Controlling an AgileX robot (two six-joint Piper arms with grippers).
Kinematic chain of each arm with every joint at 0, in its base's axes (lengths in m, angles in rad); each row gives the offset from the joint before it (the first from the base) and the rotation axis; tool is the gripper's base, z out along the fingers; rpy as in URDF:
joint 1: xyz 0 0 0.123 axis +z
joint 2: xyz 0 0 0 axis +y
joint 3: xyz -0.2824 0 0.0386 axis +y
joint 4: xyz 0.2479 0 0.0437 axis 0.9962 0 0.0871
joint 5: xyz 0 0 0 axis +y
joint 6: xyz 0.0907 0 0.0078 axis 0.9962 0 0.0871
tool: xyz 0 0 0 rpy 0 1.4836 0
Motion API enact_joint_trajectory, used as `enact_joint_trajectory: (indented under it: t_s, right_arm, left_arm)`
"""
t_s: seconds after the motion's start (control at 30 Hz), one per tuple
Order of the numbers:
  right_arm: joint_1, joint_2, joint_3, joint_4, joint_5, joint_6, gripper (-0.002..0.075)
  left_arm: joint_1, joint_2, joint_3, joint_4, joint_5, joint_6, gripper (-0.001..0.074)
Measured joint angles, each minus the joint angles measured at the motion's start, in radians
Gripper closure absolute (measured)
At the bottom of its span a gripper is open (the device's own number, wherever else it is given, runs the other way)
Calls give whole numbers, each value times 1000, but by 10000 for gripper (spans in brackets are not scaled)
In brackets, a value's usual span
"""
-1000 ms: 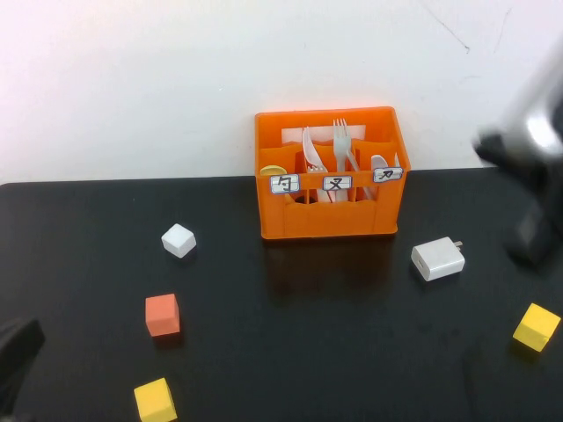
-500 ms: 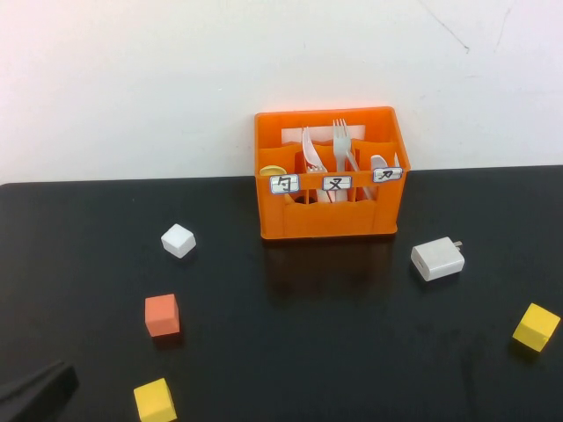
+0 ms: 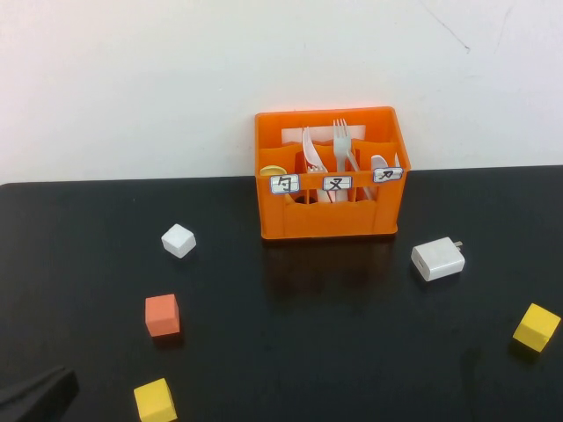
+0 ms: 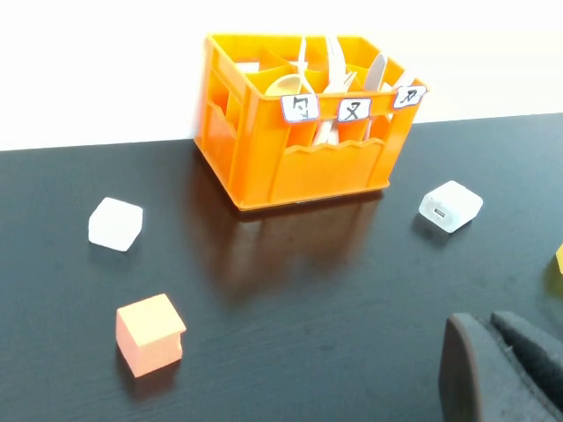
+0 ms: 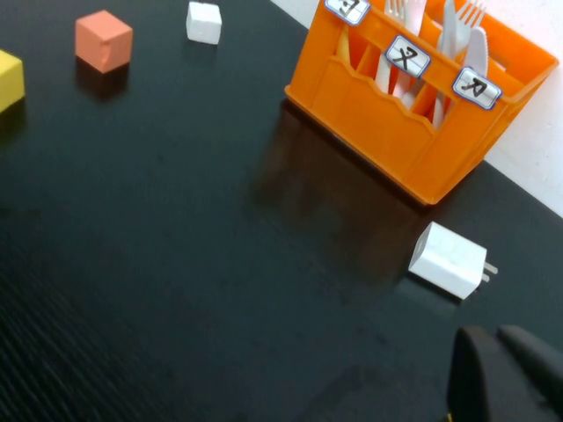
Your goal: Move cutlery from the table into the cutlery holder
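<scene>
A: Cutlery first: where does it sit?

B: All that shows stands inside the cutlery holder (image 3: 327, 174), the orange crate at the far edge of the desk (image 3: 290, 352) against the white wall. The fork (image 3: 340, 145) stands upright in the middle compartment, the pale yellow spoon (image 3: 273, 170) peeks out of the left one, and white utensils fill the rest. None lies loose on the black top that I can see.

A: And the pincers?

B: The left pincer (image 4: 493, 369) is clenched on nothing, high over the near left corner; only a dark sliver of it (image 3: 35, 391) shows from above. The right pincer (image 5: 501, 374) is also clenched and empty. It is out of the overhead view, and its own camera looks at the white charger (image 3: 437, 258) right of the crate.

A: So what could go wrong now?

B: Mostly clutter, I'd judge. A white cube (image 3: 179, 240), an orange cube (image 3: 162, 315) and a yellow cube (image 3: 155, 400) sit on the left, with another yellow cube (image 3: 537, 326) near right. An arm swinging low could knock one of them or the charger. A careless reach could also shove the light crate against the wall or tip the tall fork. With nothing left to collect, any further grab risks seizing a block instead
</scene>
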Motion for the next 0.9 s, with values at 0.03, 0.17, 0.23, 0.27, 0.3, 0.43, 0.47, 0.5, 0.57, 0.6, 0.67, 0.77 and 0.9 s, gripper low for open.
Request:
enact_joint_trajectory:
  t_s: [0.03,0.17,0.23,0.27,0.3,0.43,0.47,0.5,0.57,0.6,0.67,0.77,0.9]
  right_arm:
    - [0,0,-1,1,0,2,728]
    - [0,0,-1,4,-2,4,728]
    - [0,0,-1,4,-2,4,728]
    - [0,0,-1,4,-2,4,728]
    - [0,0,-1,4,-2,4,728]
    - [0,0,-1,4,-2,4,728]
    - [0,0,-1,4,-2,4,728]
    - [0,0,-1,4,-2,4,728]
    - [0,0,-1,4,-2,4,728]
    - [0,0,-1,4,-2,4,728]
    - [0,0,-1,4,-2,4,728]
    - [0,0,-1,4,-2,4,728]
    - [0,0,-1,4,-2,4,728]
  left_arm:
    - [0,0,0,0,2,0,737]
    - [0,0,0,0,25,0,737]
    - [0,0,0,0,46,0,737]
    - [0,0,0,0,56,0,737]
    - [0,0,0,0,67,0,737]
    - [0,0,0,0,86,0,737]
    - [0,0,0,0,87,0,737]
    - [0,0,0,0,87,0,737]
    - [0,0,0,0,89,0,737]
    - [0,0,0,0,89,0,737]
    - [0,0,0,0,90,0,737]
    - [0,0,0,0,90,0,737]
    - [0,0,5,10,86,-2,737]
